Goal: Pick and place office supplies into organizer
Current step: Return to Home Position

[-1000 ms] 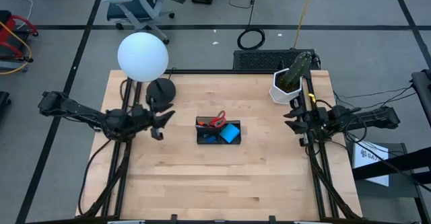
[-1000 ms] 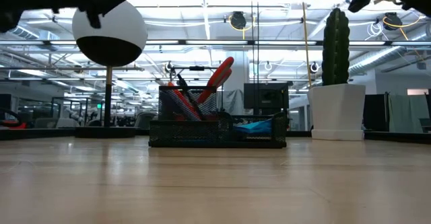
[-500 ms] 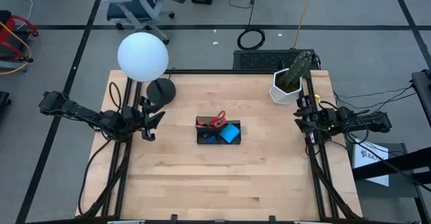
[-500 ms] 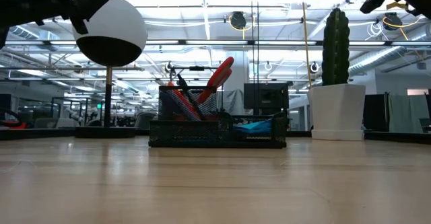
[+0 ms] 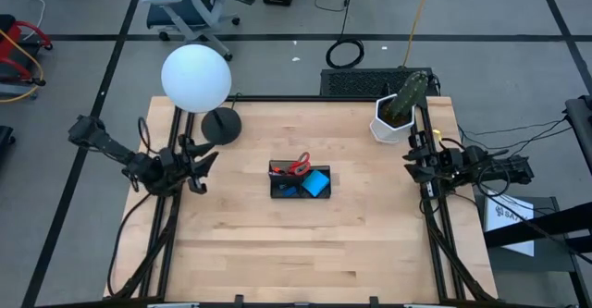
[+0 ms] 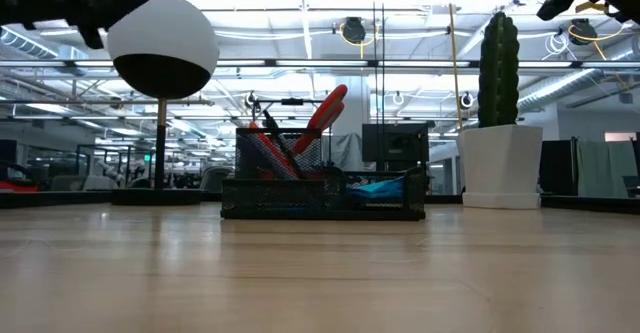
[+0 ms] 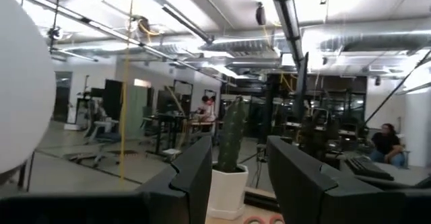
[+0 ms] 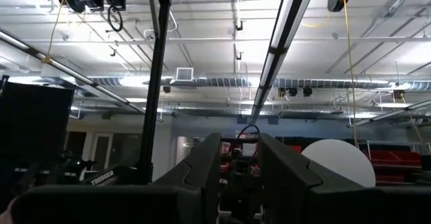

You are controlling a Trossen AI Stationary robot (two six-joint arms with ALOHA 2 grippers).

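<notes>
**Two grippers off the work, organizer loaded at mid-table**

Both arms sit at the table's (image 5: 277, 252) side edges, well apart from the organizer (image 5: 301, 196). Your left gripper (image 5: 205, 163) hangs over the left edge, just beside the round black lamp base (image 5: 221, 123). In its wrist view the fingers (image 7: 192, 177) stand apart, with the cactus (image 7: 230, 143) visible through the gap. Your right gripper (image 5: 410, 161) is over the right edge, near the white cactus pot (image 5: 387, 128). Its fingers (image 8: 205, 163) are also parted, by a narrower gap, and hold nothing.

The organizer rests flat at the table's centre. The red-handled scissors (image 5: 298, 166) lie in its far part, handles rising above the mesh in the low view. The blue note pad (image 5: 316, 183) fills the right-hand compartment, and pens (image 6: 270, 151) stand in the taller mesh section.
</notes>
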